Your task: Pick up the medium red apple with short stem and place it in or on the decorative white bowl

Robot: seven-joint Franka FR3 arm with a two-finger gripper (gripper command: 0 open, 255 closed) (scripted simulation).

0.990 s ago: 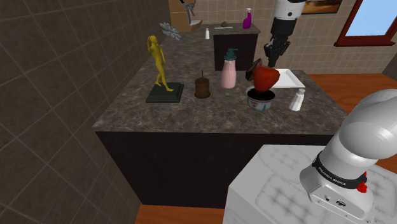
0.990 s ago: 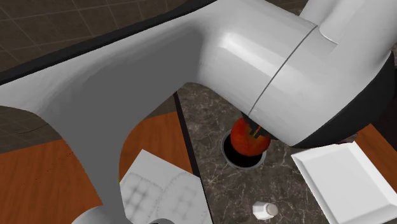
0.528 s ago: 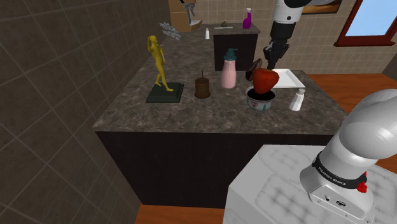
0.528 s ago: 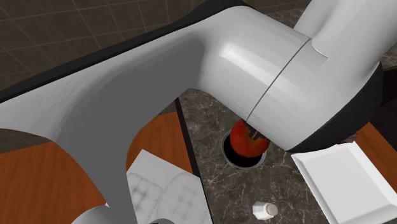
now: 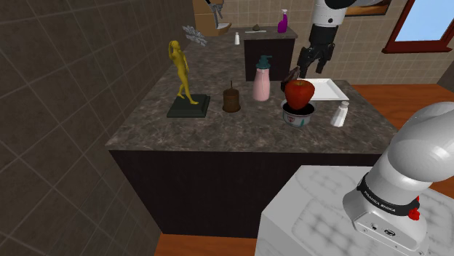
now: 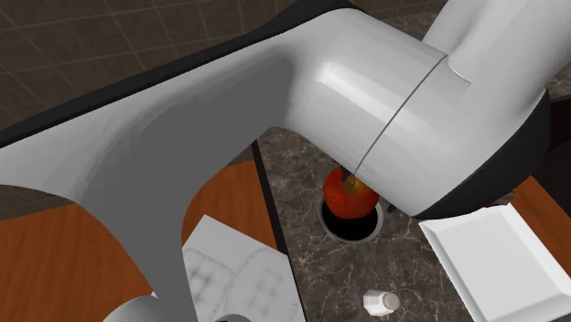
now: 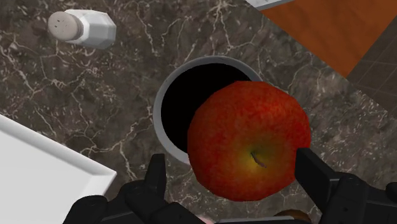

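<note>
The red apple [image 5: 299,92] with a short stem stands upright on top of the small white bowl [image 5: 298,116] with a dark inside, at the counter's near right. My gripper [image 5: 314,65] hangs just above it, open, fingers spread. In the wrist view the apple [image 7: 248,143] lies between my gripper's [image 7: 232,167] spread fingers [image 7: 156,178], over one side of the bowl's rim [image 7: 191,67]; the left finger stands apart from it. From the second exterior view the apple [image 6: 350,194] sits over the bowl [image 6: 352,230], half hidden behind my arm.
A white rectangular plate [image 5: 331,89] and a white shaker [image 5: 340,114] lie beside the bowl. To the shoulder view's left stand a pink dispenser [image 5: 262,80], a brown jar [image 5: 231,98] and a yellow figurine [image 5: 182,76]. The stand [image 5: 327,211] is at lower right.
The fingers have gone from shut on the tilted apple to spread apart. The apple has turned upright and sunk a little onto the bowl.
</note>
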